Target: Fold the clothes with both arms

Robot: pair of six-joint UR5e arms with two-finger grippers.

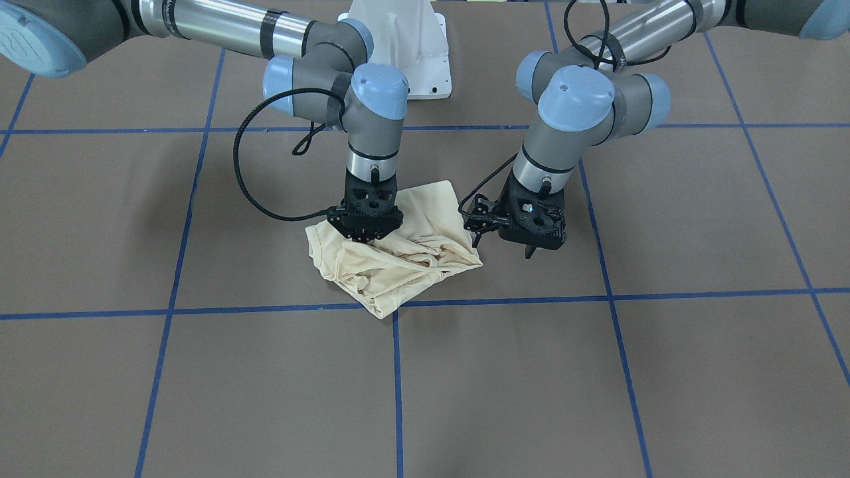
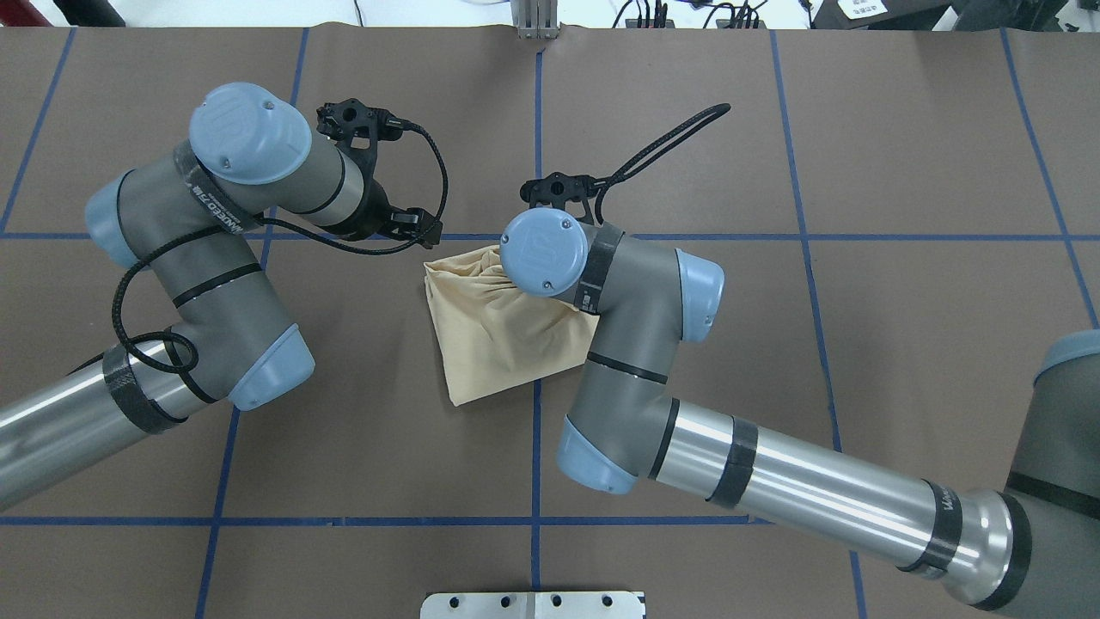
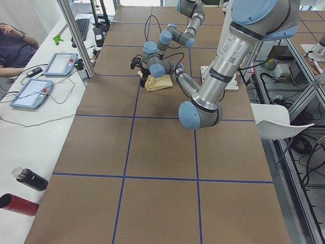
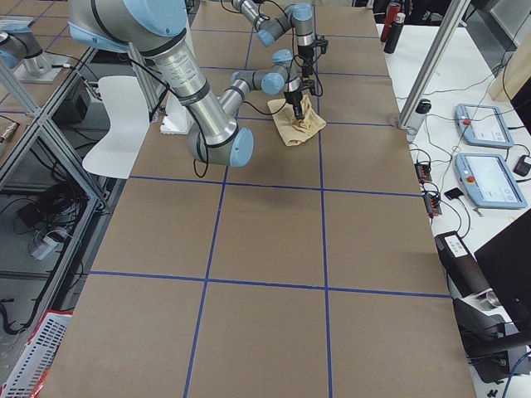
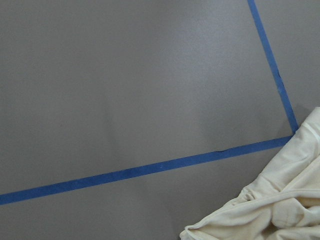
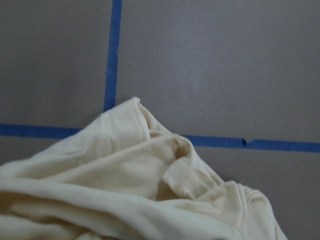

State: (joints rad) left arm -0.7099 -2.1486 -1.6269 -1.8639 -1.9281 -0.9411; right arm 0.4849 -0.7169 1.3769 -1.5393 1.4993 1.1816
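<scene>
At the middle of the worktop [image 1: 637,385], the right hand [image 1: 364,234] pointed down at a slant onto the cream-yellow T-shirt [image 1: 412,265], its fingers sunk in the folds. I could not tell whether it was clenched on the cloth or released. From under that hand the T-shirt spread as a rumpled, roughly folded bundle, lying flat on the brown paper. One corner of it reached the crossing of the blue tape lines [image 1: 396,372]. The right wrist view showed a ribbed cuff [image 6: 187,180] lying on top of the creases.

Just beside the bundle's edge, on the side away from the right hand, the left hand [image 1: 530,247] hung tilted over bare worktop, holding nothing. Its jaws stood wide apart. Its wrist camera caught only a corner of the cloth.

Above the hands, the right arm [image 1: 372,119] and the left arm [image 1: 578,113] bent down from either side of the white pedestal [image 1: 405,46].
</scene>
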